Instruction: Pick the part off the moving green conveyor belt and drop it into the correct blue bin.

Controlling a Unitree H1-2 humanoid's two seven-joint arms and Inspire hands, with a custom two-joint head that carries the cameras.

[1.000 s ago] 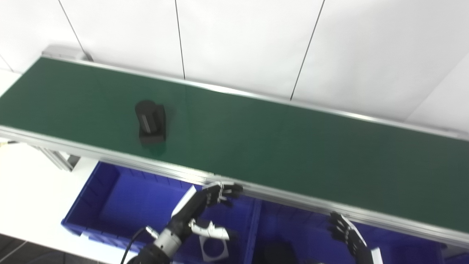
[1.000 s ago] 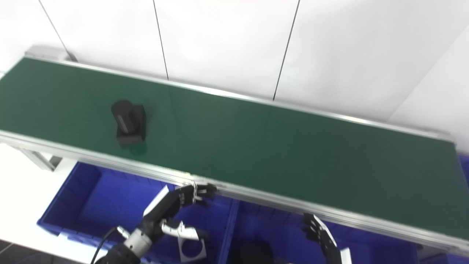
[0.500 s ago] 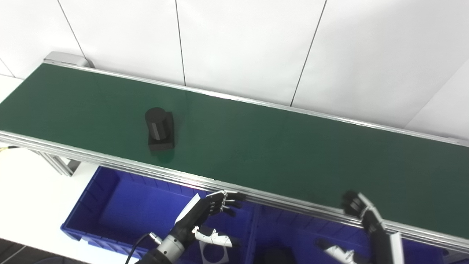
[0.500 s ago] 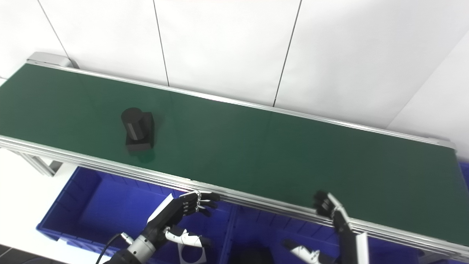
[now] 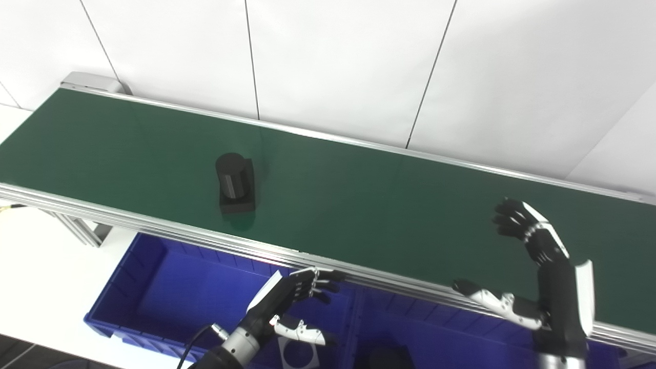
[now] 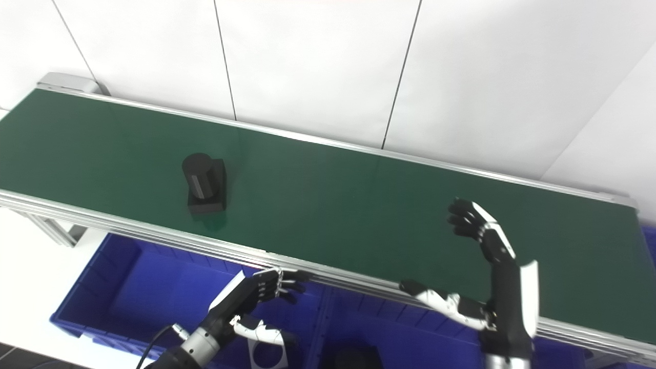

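A black part, a short cylinder lying on a square base, rides on the green conveyor belt left of centre. My right hand is raised over the belt's near right side, open, fingers up and thumb spread toward the left, far from the part. My left hand hovers below the belt's near rail over the blue bins, open, holding nothing. The left blue bin lies under the belt's front edge.
A second blue bin adjoins on the right, with a dark object at its bottom edge. A white plate with a round hole lies low in the left bin. A white wall backs the belt; an aluminium rail fronts it.
The right hand rose from below the front rail to above the belt, thumb spreading. The black part travelled a little rightward on the belt. The left hand barely moved.
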